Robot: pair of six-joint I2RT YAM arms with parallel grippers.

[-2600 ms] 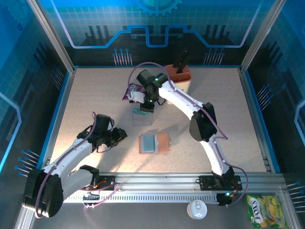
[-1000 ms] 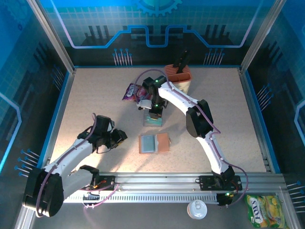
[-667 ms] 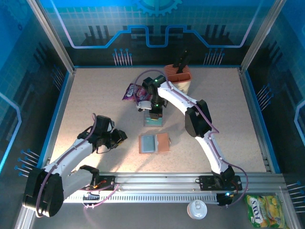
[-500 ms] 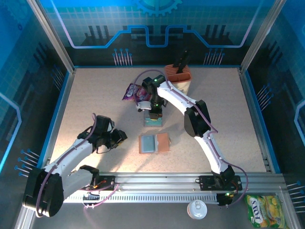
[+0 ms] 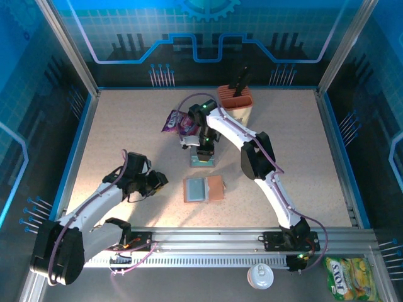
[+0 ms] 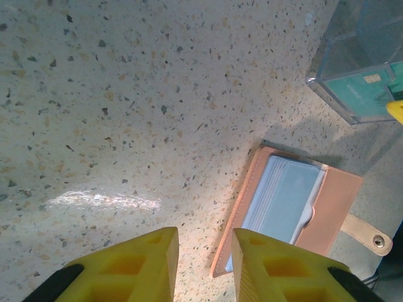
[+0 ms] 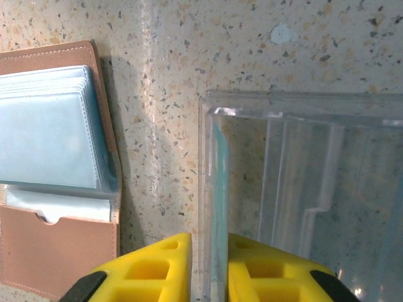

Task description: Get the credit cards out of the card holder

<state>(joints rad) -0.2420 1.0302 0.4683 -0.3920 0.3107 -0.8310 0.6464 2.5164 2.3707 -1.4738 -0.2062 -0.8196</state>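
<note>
Right fingers lower; card edge between

Left gripper, right gripper — narrowly parted

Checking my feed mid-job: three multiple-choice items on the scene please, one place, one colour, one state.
1. Relative to the clear box, the holder lies: A) inside it B) on top of it C) apart, on the near side.
2. The card in the box is: A) teal B) red C) white.
3. The holder is: A) folded shut B) open flat C) standing on edge.
C: the top view shows a gap between them. A: teal shows through the clear wall. B: its grey-blue inside faces up.
</note>
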